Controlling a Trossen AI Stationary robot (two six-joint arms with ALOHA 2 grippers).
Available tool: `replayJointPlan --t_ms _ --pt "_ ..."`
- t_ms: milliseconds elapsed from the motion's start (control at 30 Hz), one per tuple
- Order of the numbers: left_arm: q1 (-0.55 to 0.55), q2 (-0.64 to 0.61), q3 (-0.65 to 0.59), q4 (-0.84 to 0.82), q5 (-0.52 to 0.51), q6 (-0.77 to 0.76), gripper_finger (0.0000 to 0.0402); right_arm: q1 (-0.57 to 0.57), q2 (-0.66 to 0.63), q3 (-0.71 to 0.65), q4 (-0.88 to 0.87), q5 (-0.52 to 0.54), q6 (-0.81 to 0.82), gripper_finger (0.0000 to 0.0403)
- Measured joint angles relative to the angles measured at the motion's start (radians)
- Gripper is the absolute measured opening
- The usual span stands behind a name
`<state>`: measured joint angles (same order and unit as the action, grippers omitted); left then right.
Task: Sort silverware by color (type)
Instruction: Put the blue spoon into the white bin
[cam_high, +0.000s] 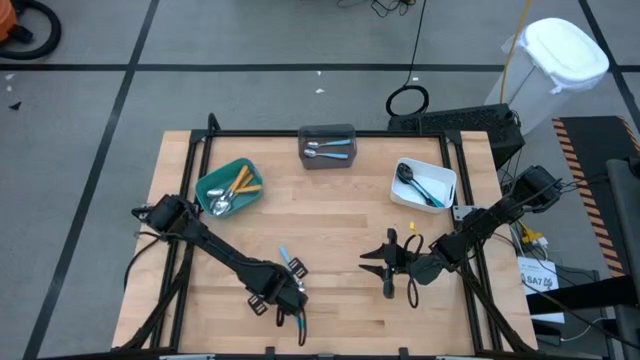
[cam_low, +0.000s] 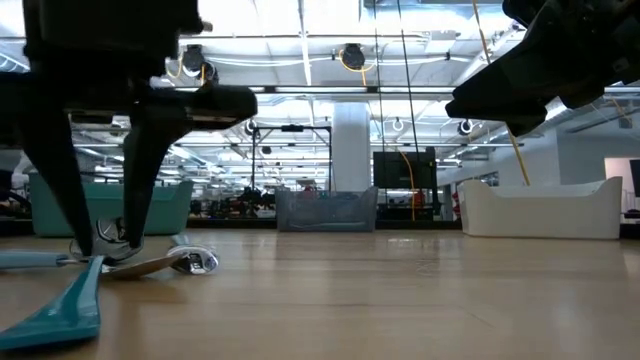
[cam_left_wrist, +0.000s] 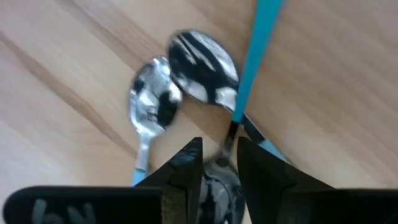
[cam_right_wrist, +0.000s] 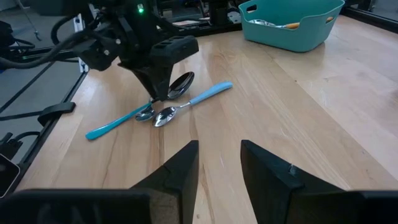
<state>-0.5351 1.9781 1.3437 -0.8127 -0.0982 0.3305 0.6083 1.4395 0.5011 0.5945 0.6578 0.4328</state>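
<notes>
Three blue-handled silver spoons (cam_right_wrist: 166, 116) lie crossed in a small heap on the wooden table (cam_high: 340, 230), near its front left. My left gripper (cam_left_wrist: 217, 165) points straight down over them, open. Its fingers stand on either side of one spoon's neck (cam_left_wrist: 231, 127), close to the table. I cannot tell whether they touch it. The largest spoon bowl (cam_left_wrist: 202, 65) and a smaller one (cam_left_wrist: 152, 99) lie just beyond the fingers. My right gripper (cam_right_wrist: 219, 162) hovers open and empty over the table's front right, pointing toward the heap.
Along the far side stand a teal bin (cam_high: 230, 187) with orange-handled pieces, a grey bin (cam_high: 328, 147) with blue-handled ones, and a white bin (cam_high: 424, 185) with black ones. Bare wood lies between the two grippers.
</notes>
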Motion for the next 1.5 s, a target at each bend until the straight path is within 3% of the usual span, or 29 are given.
replayJointPlan --t_ms 467,833,1200,1500 --pt "0.012 0.047 0.006 0.009 -0.01 0.025 0.0099 0.0 0.0 0.0 0.0 0.0 0.0 0.0114" --pt "0.014 0.059 0.004 0.012 0.001 0.042 0.0008 0.0 0.0 0.0 0.0 0.0 0.0 0.0114" --pt "0.018 0.071 0.078 -0.067 -0.004 -0.012 0.0005 0.0 0.0 0.0 0.006 0.019 -0.062 0.0114" --pt "0.025 0.069 0.144 -0.135 -0.076 -0.091 0.0004 -0.001 -0.023 0.0 0.036 0.03 -0.157 0.0114"
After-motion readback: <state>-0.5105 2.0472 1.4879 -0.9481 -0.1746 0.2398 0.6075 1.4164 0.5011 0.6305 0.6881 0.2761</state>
